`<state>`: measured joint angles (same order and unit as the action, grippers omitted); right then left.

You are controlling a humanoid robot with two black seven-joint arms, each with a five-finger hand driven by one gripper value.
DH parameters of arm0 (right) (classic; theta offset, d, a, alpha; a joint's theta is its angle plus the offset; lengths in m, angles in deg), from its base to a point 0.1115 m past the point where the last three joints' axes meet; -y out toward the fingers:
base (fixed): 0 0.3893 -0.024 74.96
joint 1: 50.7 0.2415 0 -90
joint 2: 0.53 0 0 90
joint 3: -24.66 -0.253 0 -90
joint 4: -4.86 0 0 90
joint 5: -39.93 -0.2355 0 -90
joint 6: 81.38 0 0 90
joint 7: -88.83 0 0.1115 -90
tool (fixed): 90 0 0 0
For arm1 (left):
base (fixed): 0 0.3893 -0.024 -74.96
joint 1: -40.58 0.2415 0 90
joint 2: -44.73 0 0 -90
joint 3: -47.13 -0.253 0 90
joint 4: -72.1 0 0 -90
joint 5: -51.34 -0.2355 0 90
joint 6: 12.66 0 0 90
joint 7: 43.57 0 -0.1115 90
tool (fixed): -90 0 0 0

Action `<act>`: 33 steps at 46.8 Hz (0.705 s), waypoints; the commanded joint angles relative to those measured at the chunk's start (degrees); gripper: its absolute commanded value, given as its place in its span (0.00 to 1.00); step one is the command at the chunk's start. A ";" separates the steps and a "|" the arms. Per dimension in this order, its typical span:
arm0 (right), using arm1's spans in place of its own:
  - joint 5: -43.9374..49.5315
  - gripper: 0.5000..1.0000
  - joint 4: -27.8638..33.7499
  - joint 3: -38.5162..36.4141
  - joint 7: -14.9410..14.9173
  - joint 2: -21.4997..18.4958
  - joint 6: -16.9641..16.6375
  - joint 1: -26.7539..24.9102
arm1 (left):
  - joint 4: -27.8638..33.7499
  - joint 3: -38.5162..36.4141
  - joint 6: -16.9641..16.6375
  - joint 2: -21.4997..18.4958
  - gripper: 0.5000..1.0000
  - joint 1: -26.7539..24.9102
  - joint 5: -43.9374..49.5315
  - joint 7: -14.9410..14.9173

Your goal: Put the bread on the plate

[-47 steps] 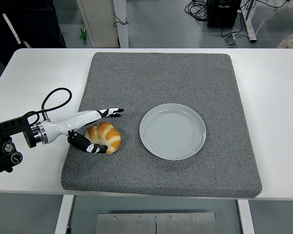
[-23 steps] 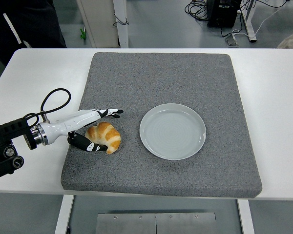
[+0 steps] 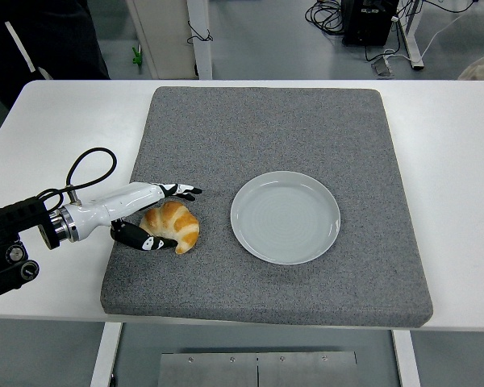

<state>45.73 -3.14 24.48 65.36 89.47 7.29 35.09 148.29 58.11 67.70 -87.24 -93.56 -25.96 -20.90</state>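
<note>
Left hand point(image 3: 149, 214), fingers spread, brackets the bread point(image 3: 173, 226); bread not yet lifted, plate point(image 3: 285, 217) at right empty.

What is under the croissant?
The croissant lies on the grey mat, which covers the white table. The left hand has fingers around it, the thumb at its near side. Whether any fingertip reaches underneath cannot be seen.
</note>
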 commanded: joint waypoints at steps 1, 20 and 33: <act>0.00 1.00 0.00 0.00 0.00 0.00 -0.07 0.00 | 0.01 0.01 -0.03 0.05 0.61 0.19 -0.04 0.00; 0.00 1.00 0.00 0.00 0.00 0.00 0.02 0.00 | 0.18 0.44 0.06 -0.48 0.44 -0.68 0.14 0.44; 0.00 1.00 0.00 0.00 0.00 0.00 -0.07 0.00 | 0.45 2.73 0.32 -2.58 0.35 -3.76 0.49 1.06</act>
<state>45.73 -3.14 24.48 65.36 89.47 7.29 35.08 148.75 60.10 67.83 -89.05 -96.63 -25.58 -19.87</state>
